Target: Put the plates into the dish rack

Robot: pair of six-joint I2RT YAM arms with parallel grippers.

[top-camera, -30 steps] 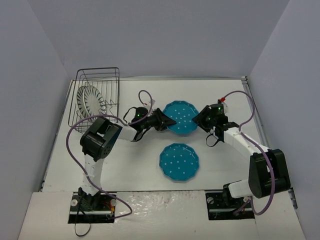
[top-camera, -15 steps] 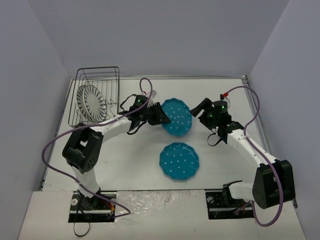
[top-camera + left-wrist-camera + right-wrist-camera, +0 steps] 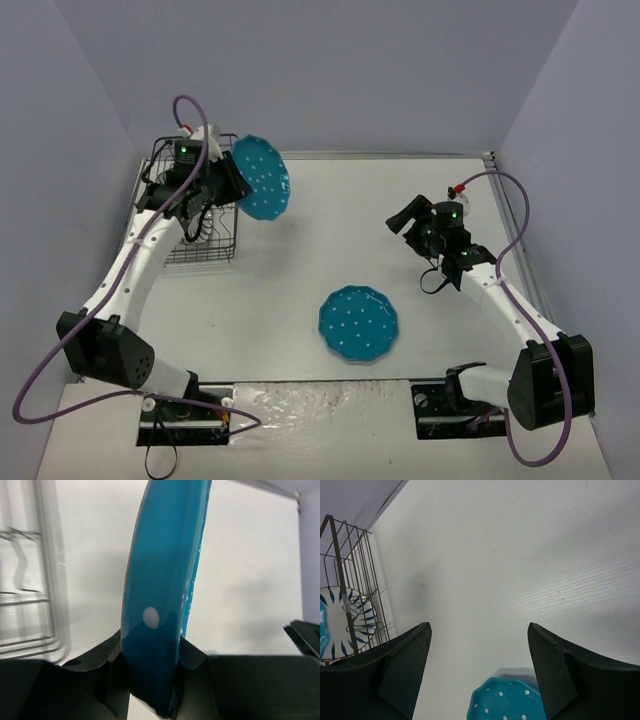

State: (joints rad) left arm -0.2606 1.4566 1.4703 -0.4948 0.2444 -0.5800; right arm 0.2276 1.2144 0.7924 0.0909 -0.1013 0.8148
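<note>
My left gripper is shut on the rim of a teal dotted plate and holds it upright in the air at the right side of the black wire dish rack. In the left wrist view the plate stands edge-on between my fingers. A second teal plate lies flat on the table, front middle. My right gripper is open and empty, right of centre. In the right wrist view, white striped plates stand in the rack; the flat teal plate lies below my open gripper.
The rack sits in the far left corner against the grey walls. The left arm and its purple cable hang over the rack and hide the striped plates in the top view. The table's right edge runs behind the right arm.
My left gripper has lifted the teal plate from the table's middle and carried it left and back to the rack, tilting it upright. My right gripper opened wider and stayed about where it was.
</note>
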